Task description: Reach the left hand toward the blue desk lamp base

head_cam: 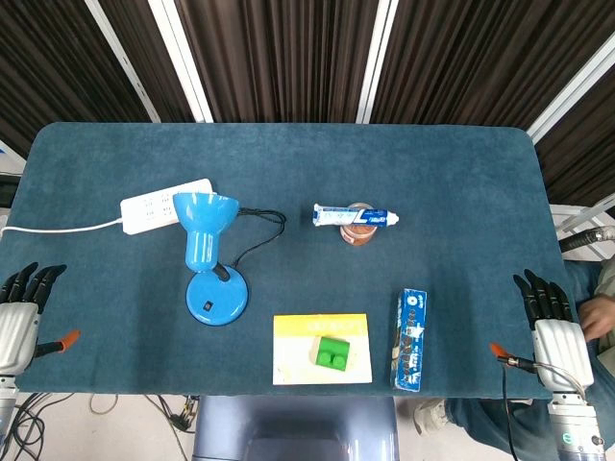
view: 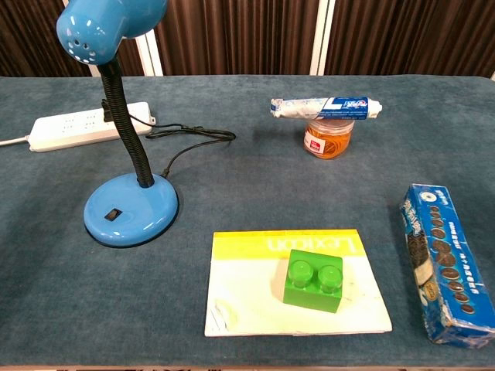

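The blue desk lamp stands left of centre on the table, its round base point(head_cam: 216, 299) point(view: 131, 209) flat on the cloth and its shade point(head_cam: 204, 214) point(view: 108, 23) bent over on a black neck. My left hand point(head_cam: 21, 315) lies at the table's left edge, well left of the base, fingers apart and holding nothing. My right hand point(head_cam: 554, 327) rests at the right edge, fingers spread and empty. Neither hand shows in the chest view.
A white power strip point(head_cam: 163, 206) lies behind the lamp, with the lamp's black cord point(head_cam: 258, 238) trailing right. A toothpaste tube point(head_cam: 354, 216) rests on a small jar point(view: 328, 139). A green brick point(head_cam: 333, 353) sits on a yellow-white booklet point(head_cam: 321, 361). A blue cookie box point(head_cam: 411, 338) lies to the right.
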